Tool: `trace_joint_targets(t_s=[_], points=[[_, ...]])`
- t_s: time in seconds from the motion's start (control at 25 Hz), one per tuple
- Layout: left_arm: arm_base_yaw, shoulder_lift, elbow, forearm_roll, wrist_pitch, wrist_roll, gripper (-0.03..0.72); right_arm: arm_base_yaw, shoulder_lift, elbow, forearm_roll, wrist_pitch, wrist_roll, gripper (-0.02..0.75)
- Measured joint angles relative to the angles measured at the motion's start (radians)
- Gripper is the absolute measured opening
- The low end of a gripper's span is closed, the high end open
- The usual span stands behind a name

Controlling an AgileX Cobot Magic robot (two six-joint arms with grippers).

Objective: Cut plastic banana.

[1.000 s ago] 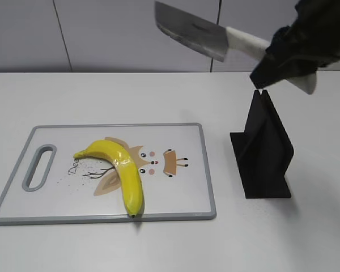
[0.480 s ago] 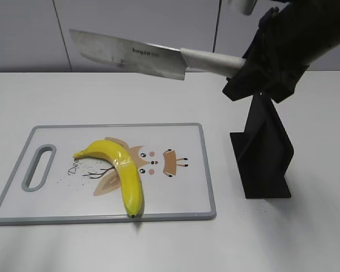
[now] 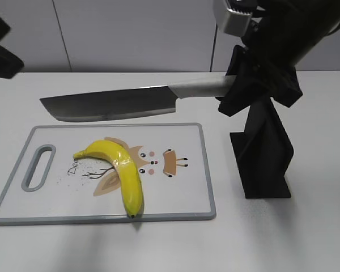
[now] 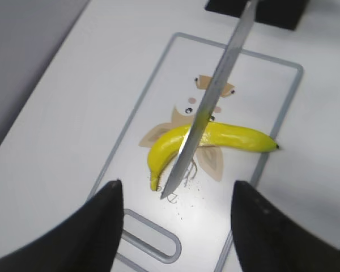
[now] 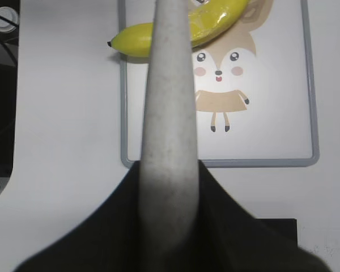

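The plastic banana (image 3: 122, 168) lies whole on a white cutting board (image 3: 175, 198) with a grey rim; it also shows in the left wrist view (image 4: 238, 136) and the right wrist view (image 5: 221, 17). My right gripper (image 3: 243, 90) is shut on the pale handle of a cleaver (image 3: 110, 103), whose blade hangs level above the banana without touching it. The handle (image 5: 169, 113) runs down the middle of the right wrist view. My left gripper (image 4: 175, 221) is open and empty, high above the board's handle end; only a dark edge of it (image 3: 0, 54) shows at the upper left of the exterior view.
A black knife stand (image 3: 263, 150) stands on the white table right of the board. The board has a slot handle (image 3: 38, 167) at its left end and a cartoon animal print (image 3: 158, 161) in the middle. A grey wall runs behind the table.
The right gripper has swung the cleaver down and to the left, from high at the upper right to level above the banana. A dark edge of the left gripper has come into view.
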Motion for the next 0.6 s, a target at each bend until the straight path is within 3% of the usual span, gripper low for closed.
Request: trace_joint_targets(t_s=[0.24, 0.44, 0.6], points=[[-0.095, 0.205, -0.098, 0.07, 0.122, 0.074, 0.585, 0.0, 0.083, -0.11, 0.013, 0.049, -0.049, 0.193], [-0.094, 0.332, -0.101, 0.146, 0.117, 0.084, 0.576, 0.0, 0.121, -0.136, 0.049, 0.064, -0.111, 0.193], [-0.08, 0.409, -0.101, 0.153, 0.095, 0.084, 0.52, 0.0, 0.143, -0.137, 0.09, 0.066, -0.141, 0.193]])
